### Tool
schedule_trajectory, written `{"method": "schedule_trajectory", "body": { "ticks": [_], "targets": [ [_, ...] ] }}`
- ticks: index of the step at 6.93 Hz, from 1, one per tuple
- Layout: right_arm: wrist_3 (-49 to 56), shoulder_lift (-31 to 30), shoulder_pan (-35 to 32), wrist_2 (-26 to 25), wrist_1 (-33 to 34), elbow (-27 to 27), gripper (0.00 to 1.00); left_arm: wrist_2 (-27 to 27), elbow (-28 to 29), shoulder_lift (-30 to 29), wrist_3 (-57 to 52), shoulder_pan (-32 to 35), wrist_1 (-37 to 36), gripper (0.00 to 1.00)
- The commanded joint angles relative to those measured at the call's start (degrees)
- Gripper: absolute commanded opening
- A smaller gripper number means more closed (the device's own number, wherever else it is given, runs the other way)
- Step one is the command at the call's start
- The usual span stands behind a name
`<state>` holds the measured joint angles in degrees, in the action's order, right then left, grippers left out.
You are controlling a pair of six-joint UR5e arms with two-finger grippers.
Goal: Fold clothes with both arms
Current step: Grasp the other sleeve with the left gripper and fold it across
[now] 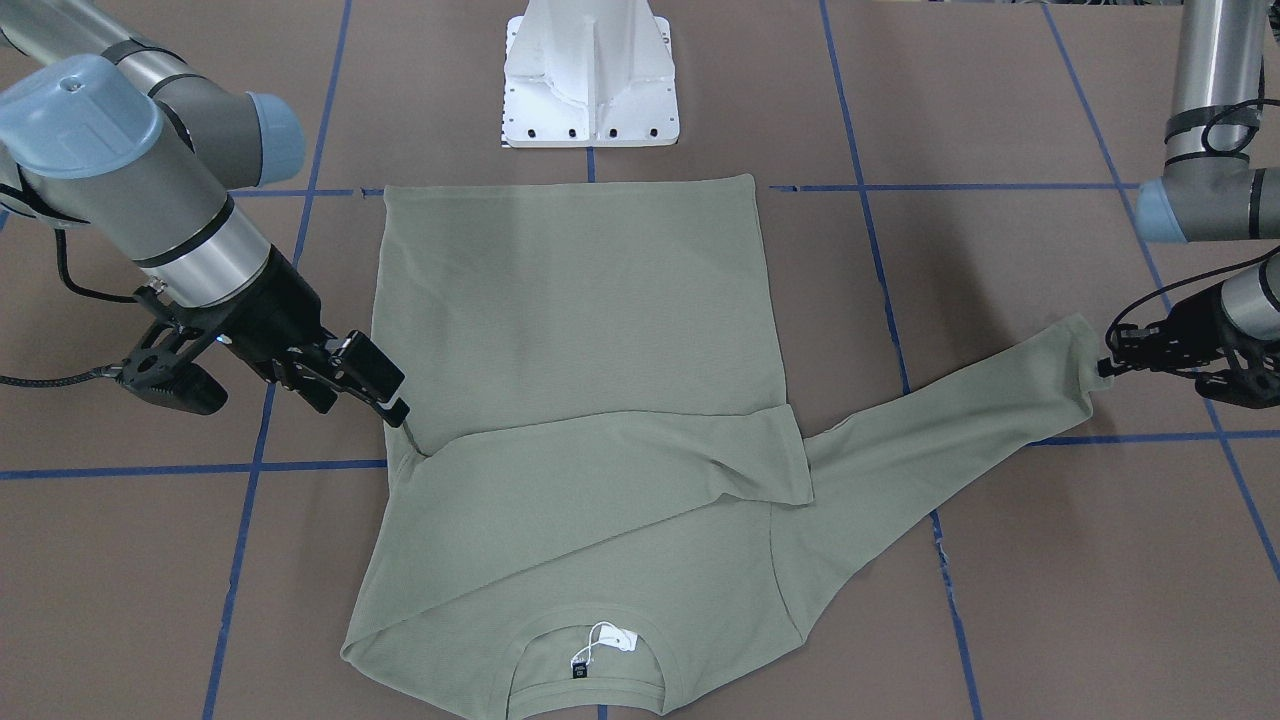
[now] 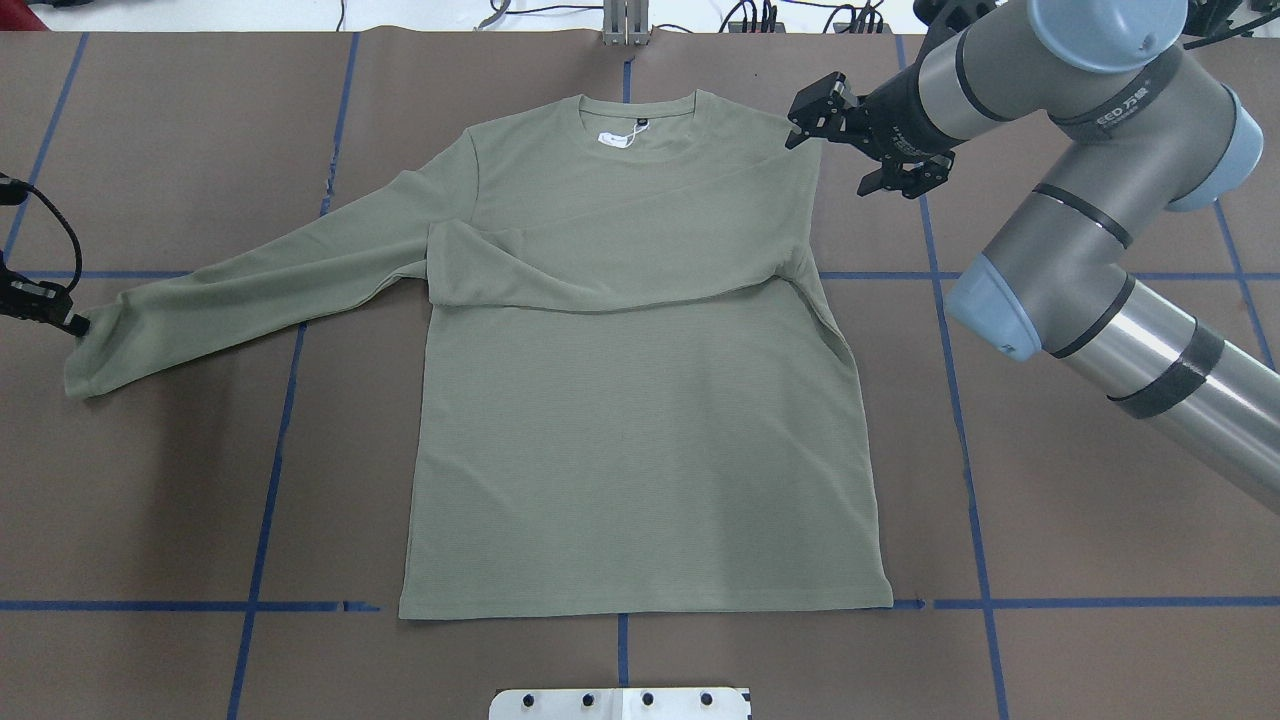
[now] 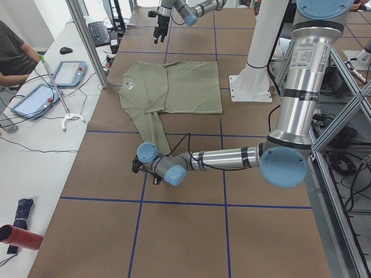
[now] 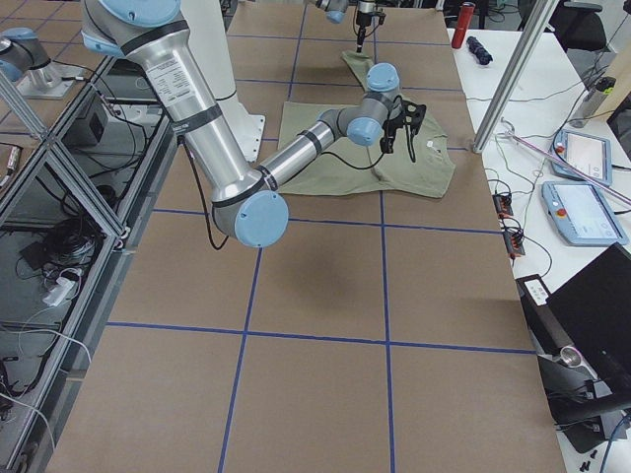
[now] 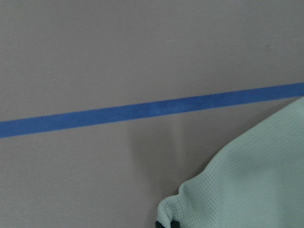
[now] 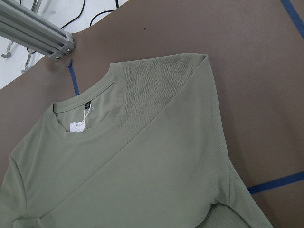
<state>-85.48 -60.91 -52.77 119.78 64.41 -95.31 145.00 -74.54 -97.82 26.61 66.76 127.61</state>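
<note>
The sage-green long-sleeved shirt [image 2: 640, 420] lies flat on the brown table, collar with white hang tag [image 2: 612, 139] at the far side. One sleeve [image 2: 600, 280] is folded across the chest. The other sleeve [image 2: 250, 290] stretches out to the robot's left. My left gripper [image 2: 72, 322] is shut on that sleeve's cuff [image 1: 1080, 350], low over the table; the left wrist view shows the cuff [image 5: 256, 180] at its bottom edge. My right gripper [image 2: 808, 118] hovers open and empty beside the shirt's right shoulder [image 6: 199, 66]; in the front-facing view it [image 1: 390, 395] is next to the sleeve fold.
The white base block [image 1: 590, 80] stands just beyond the shirt's hem. Blue tape lines [image 2: 270, 450] cross the brown table. An aluminium post [image 6: 38, 33] stands past the collar. An operator's table with tablets [image 3: 52, 81] lies on the far side.
</note>
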Motion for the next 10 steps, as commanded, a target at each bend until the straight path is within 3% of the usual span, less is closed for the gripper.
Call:
{"method": "schedule_trajectory", "body": {
  "ticks": [1,2,5,6,8,10],
  "targets": [
    [7.5,-7.6,-2.1,1.1,0.0,-4.1,1.0,6.9,-10.5,-0.2,12.6,-0.1,0.4,0.0],
    [12.0,-11.0,-3.8,1.7,0.0,-5.0,1.0,6.9,-15.4,-2.6,22.5,-1.4,0.5,0.0],
    [24.4,-18.3,-9.3,6.5,0.0,-4.5,1.0,4.4,-15.2,-22.5,50.3,-11.1,0.4,0.0],
    [25.6,-20.0,-9.8,6.8,-0.4,-4.5,1.0,-2.8,-14.5,-28.7,56.6,-14.7,0.6,0.0],
    [25.6,-20.9,-9.7,8.2,-0.7,-4.6,1.0,-20.9,-7.0,-40.6,64.9,-23.8,3.6,0.0],
    [25.6,-21.1,-9.7,8.9,-0.7,-4.7,1.0,-36.5,9.2,-49.2,72.4,-31.1,16.7,0.0]
  ]
}}
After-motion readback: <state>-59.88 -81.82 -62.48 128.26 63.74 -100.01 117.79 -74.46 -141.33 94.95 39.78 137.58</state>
